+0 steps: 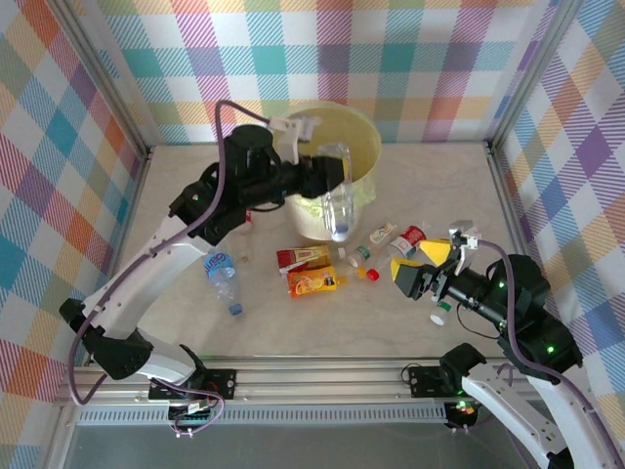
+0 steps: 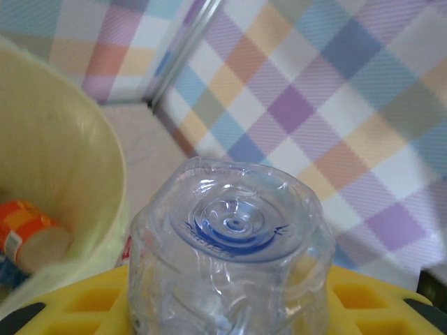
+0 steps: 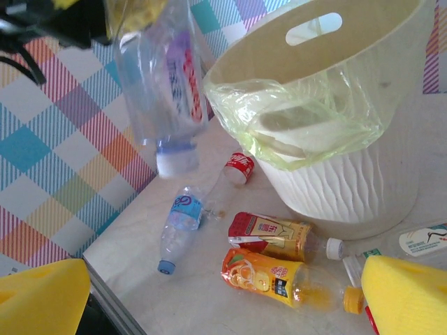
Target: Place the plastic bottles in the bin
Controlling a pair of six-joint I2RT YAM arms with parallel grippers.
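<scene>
Right gripper (image 1: 418, 260): nearest the arms' bases, raised over the right side of the table (image 1: 293, 327), yellow pads (image 3: 401, 289) spread wide, nothing between them.
White-capped bottle (image 1: 441, 315): small, lying just beside the right arm, mostly hidden by it.
Blue-label bottle (image 1: 223, 278): clear, on its side at the left of the table, blue cap toward the near edge.
Orange bottle (image 1: 314, 283): lying at mid-table, orange cap pointing right.
Red-label bottle (image 1: 303, 258): lying just behind the orange one, white cap pointing right.
Two small bottles (image 1: 395, 236): side by side to the right of the bin's foot, one white-labelled, one red-labelled.
Red-wrapped bottle (image 3: 239, 167): lying at the left foot of the bin.
Left gripper (image 1: 327, 178): raised, reaching in from the left, clamped on the clear bottle's body.
Clear bottle (image 1: 339, 200): held off the table, blue cap down and base up, at the bin's near rim; whether it hangs over the opening cannot be told.
Bin (image 1: 369, 147): pale yellow, upright at the back of the table, a yellow-green liner (image 3: 307, 118) folded over its rim.
Inside the bin: an orange-labelled bottle (image 2: 28, 234) resting on the bottom.
Checked wall (image 1: 391, 59): pastel plaid, behind the bin.
</scene>
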